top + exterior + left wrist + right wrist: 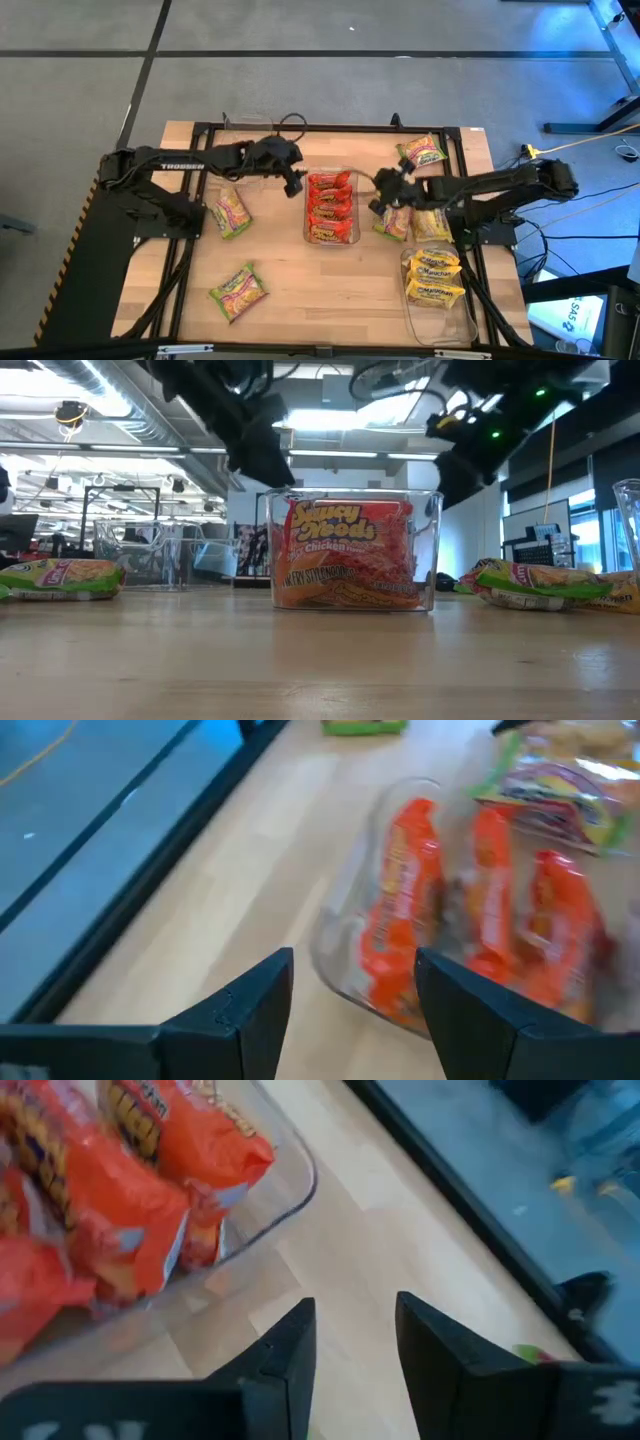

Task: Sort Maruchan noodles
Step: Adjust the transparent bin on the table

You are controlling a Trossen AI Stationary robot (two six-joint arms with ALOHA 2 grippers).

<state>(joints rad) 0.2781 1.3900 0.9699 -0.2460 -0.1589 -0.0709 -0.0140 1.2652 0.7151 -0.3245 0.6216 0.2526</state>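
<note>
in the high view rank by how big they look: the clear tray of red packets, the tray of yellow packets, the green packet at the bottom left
1. Tray of yellow packets: clearly the biggest.
2. Tray of red packets: in between.
3. Green packet at bottom left: clearly the smallest.

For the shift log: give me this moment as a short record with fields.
Centre tray: clear, holds red packets
Right tray: clear, holds yellow packets
Loose green packets: two on the left, one at the far right, one under the right arm
Left claw: open, empty, by the centre tray's left edge
Right claw: open, empty, right of the centre tray
</note>
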